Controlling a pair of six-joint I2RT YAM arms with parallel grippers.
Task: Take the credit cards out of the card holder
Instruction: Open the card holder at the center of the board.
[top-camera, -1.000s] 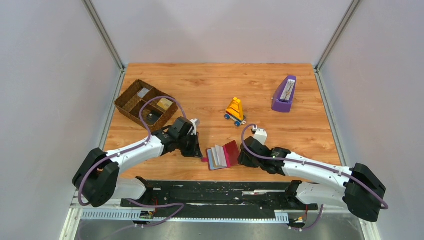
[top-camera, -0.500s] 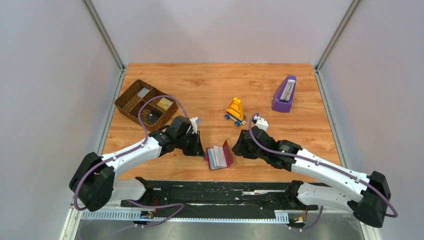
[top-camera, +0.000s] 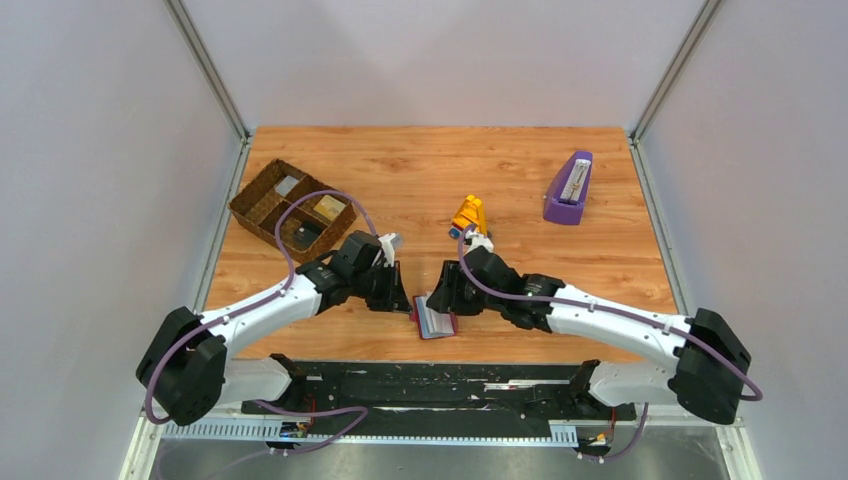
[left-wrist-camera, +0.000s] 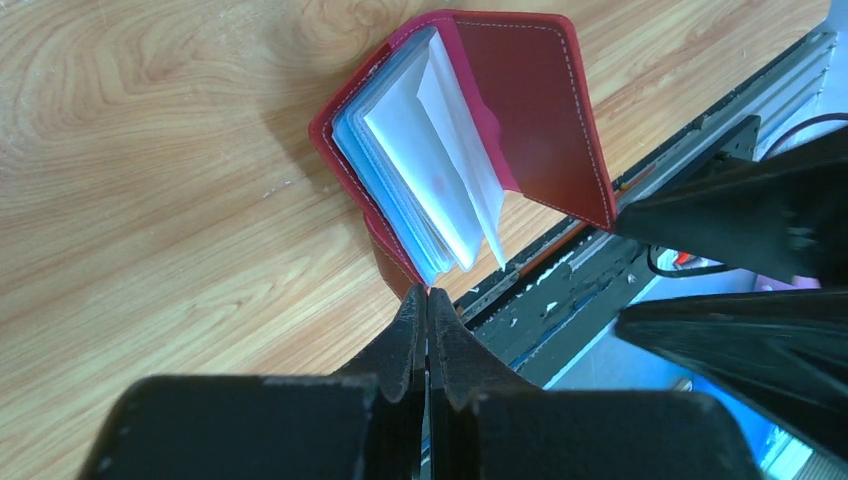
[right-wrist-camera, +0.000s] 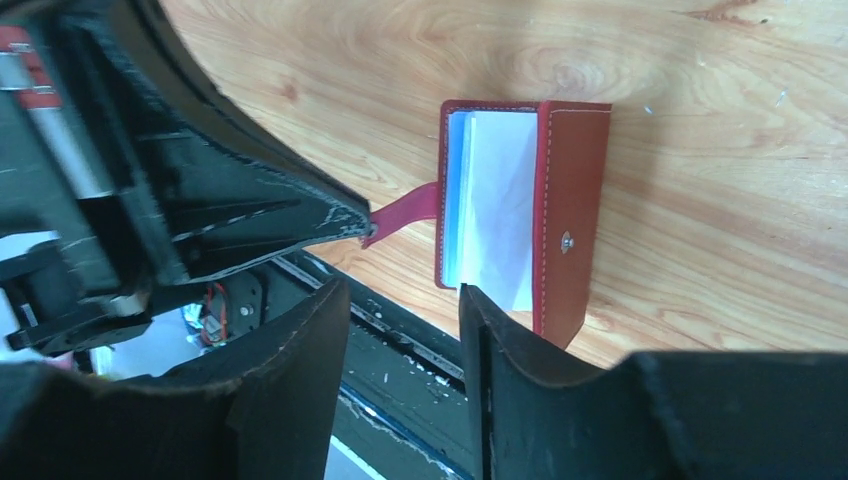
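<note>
One dark red card holder (top-camera: 436, 322) lies open at the 6 o'clock edge of the table (top-camera: 600, 260), its cover half raised and its pale blue sleeves (left-wrist-camera: 420, 170) fanned. The left gripper (top-camera: 404, 302), at the holder's 9 o'clock, is clamped shut on the snap tab (right-wrist-camera: 405, 208), apparently pinning the holder in place. The right gripper (right-wrist-camera: 402, 292) hovers over the holder's 12 o'clock side with jaws parted and nothing between them. The step in hand looks like the reach for a first card: none lies out on the table, and none can be told apart inside the sleeves. The next move likely calls for the right fingers to drop onto a sleeve's open edge and nip a card while the left holds firm. Also on the table are one wicker basket (top-camera: 255, 184) at 10 o'clock, one purple stand (top-camera: 568, 190) at 2 o'clock and one yellow toy (top-camera: 468, 213) near the centre.
</note>
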